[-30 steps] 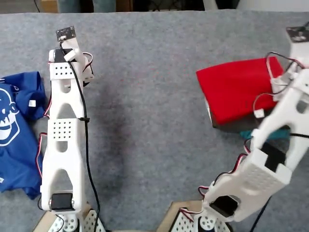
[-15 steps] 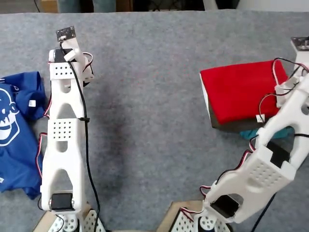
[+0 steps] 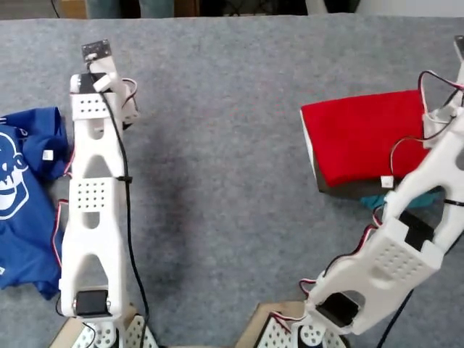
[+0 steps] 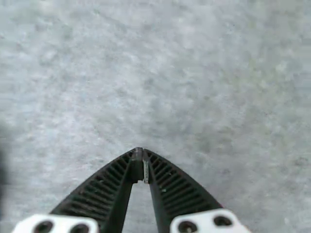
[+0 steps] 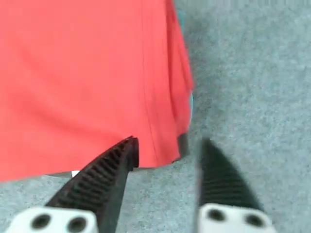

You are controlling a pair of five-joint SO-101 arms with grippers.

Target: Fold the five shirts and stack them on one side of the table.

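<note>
A grey, felt-like surface (image 3: 232,145) is seen from above, with two white arms mounted at its near edge. The left arm (image 3: 90,196) is stretched straight toward the far side, over the left part of the surface. In the left wrist view the left jaws are pressed together, their ribbed black tips meeting in a point above bare grey cloth. A blue shirt (image 3: 25,196) with a white print is spread loosely and unfolded at the left edge of the surface, just beside the left arm and partly cut off by the frame.

The right arm (image 3: 406,239) is bent toward the far right, and its upper part is carried over a stack of folded garments placed at the right side of the surface. The red shirt (image 3: 362,138) is laid on top of the stack as a neat rectangle. A thin white edge is shown along its left side and a dark grey layer (image 3: 355,190) beneath its near edge. A teal garment (image 3: 373,201) is seen jutting out lower still, close to the arm.

In the right wrist view the right jaws are held apart, set astride a corner of the red shirt. One jaw is placed against the red cloth and the other over bare grey surface. Whether the cloth is touched cannot be told.
</note>
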